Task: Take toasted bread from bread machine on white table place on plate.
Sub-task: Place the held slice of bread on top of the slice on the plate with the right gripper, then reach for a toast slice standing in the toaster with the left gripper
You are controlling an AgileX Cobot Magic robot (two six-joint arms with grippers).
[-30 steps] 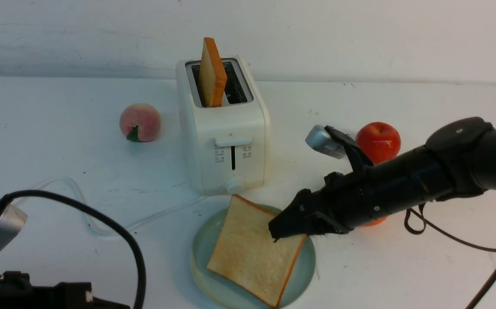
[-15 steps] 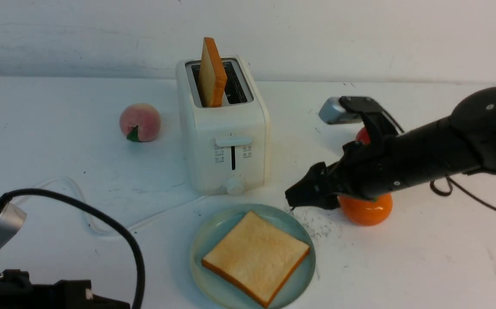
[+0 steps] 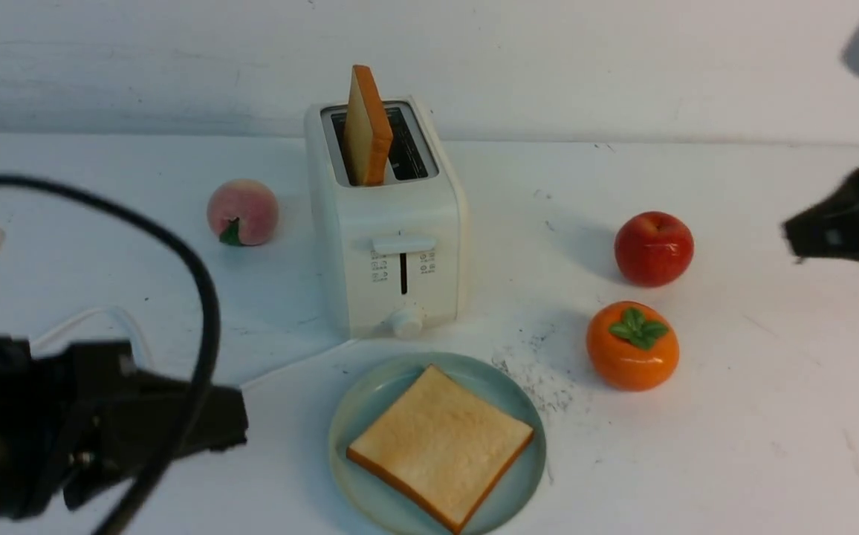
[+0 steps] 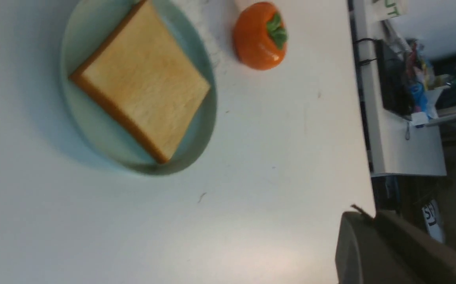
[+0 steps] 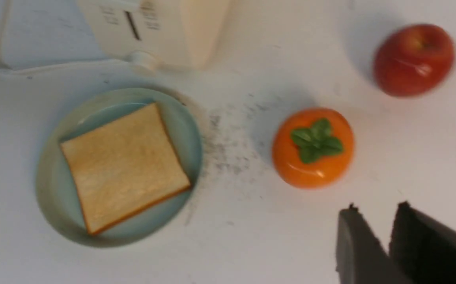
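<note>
One slice of toasted bread [image 3: 441, 446] lies flat on the pale blue-green plate [image 3: 377, 394], in front of the bread machine [image 3: 392, 245]. A second slice [image 3: 366, 126] stands upright in the bread machine's left slot. My left gripper [image 3: 240, 423] is shut and empty, high above the table at the left of the plate. The left wrist view shows its fingers pressed together [image 4: 356, 211], with the plated slice [image 4: 141, 79] ahead. My right gripper [image 3: 790, 238] is at the far right edge, above the white table [image 3: 734, 446]. Its fingers [image 5: 376, 206] stand a little apart, holding nothing.
A peach [image 3: 242, 212] sits left of the bread machine. A red apple [image 3: 654, 247] and an orange persimmon [image 3: 631, 345] sit to the right of the plate. The white cord [image 3: 88, 316] loops over the table at the left. Dark specks mark the table beside the plate.
The right gripper let go of the slice, which now lies flat on the plate, then pulled away up and to the far right, its jaws narrowing. The left arm rose a little.
</note>
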